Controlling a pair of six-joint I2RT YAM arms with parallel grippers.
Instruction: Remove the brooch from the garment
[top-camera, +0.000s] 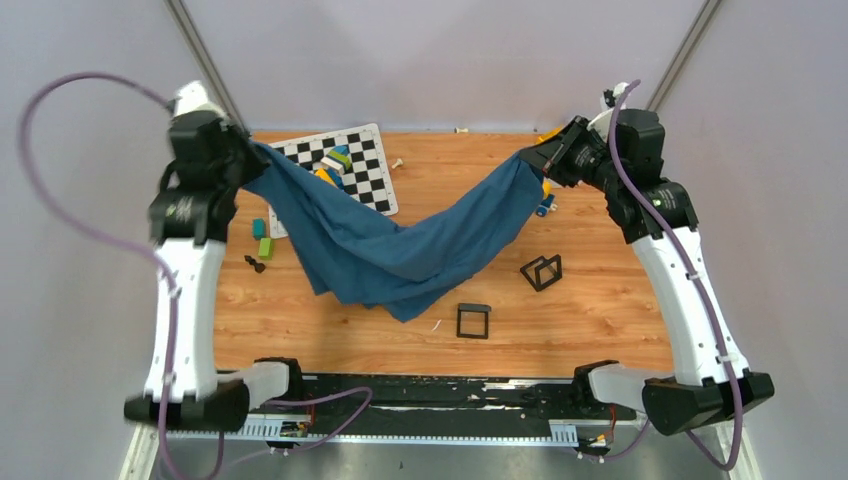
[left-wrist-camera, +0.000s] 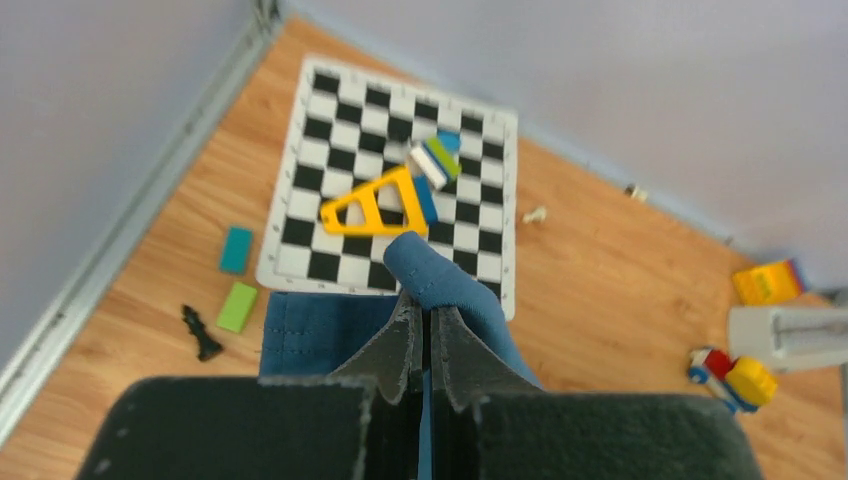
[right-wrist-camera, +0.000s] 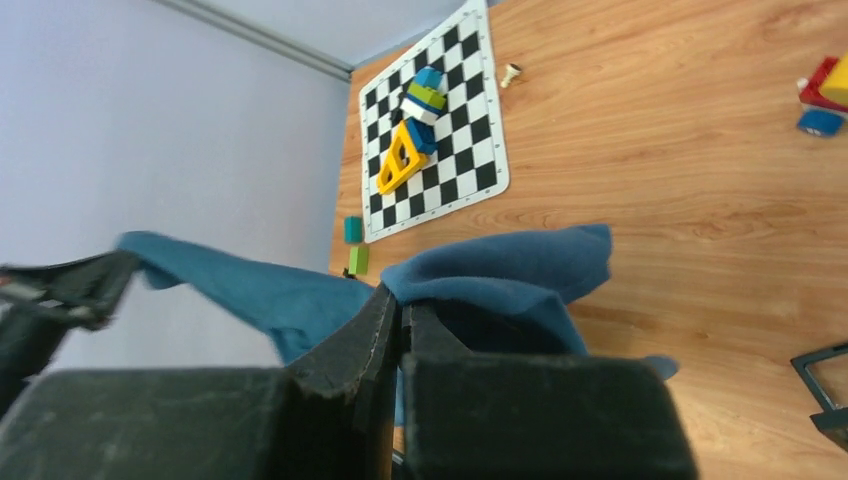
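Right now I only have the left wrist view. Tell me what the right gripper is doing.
Observer: The right gripper is shut on the garment's far end, held off the table.
Operator: Report how the cloth hangs.
Observer: It sags from the left gripper to the right one, its middle hanging above the table.
Operator: Find the brooch.
Observer: No brooch shows on the cloth in any view.
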